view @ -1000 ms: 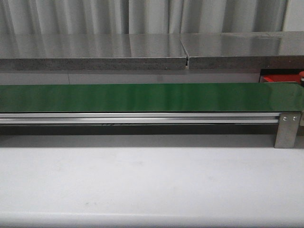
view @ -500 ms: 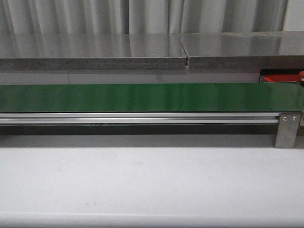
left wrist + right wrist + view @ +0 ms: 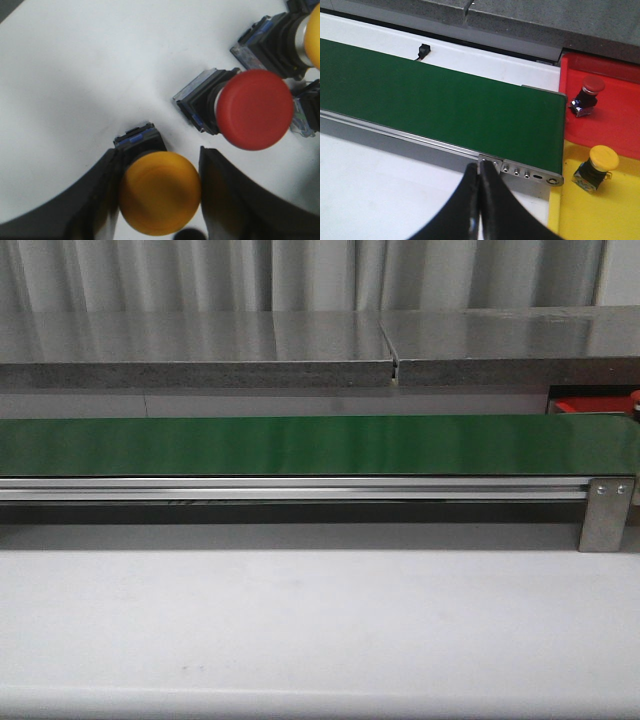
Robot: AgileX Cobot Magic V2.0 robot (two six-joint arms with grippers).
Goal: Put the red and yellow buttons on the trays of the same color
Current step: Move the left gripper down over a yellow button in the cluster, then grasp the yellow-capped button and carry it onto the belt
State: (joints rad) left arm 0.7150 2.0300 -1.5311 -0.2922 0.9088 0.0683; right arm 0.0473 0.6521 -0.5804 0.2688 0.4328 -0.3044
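Left wrist view: I see my left gripper (image 3: 160,200) partly closed around 1 yellow button (image 3: 159,192); contact unclear. A red button (image 3: 254,109) lies at its 2 o'clock. Right wrist view: right gripper (image 3: 480,210) fingers pressed together, empty, beside the green belt (image 3: 445,107); red tray (image 3: 615,115) and yellow tray (image 3: 600,210) each hold 1 button. No legible writing.

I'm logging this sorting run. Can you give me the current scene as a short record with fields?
left gripper: fingers on either side of a yellow button, grip not confirmed
nearby: red button on the white surface
right gripper: shut, empty, above the belt's end
conveyor belt: nothing on it
red tray: one red button
yellow tray: one yellow button
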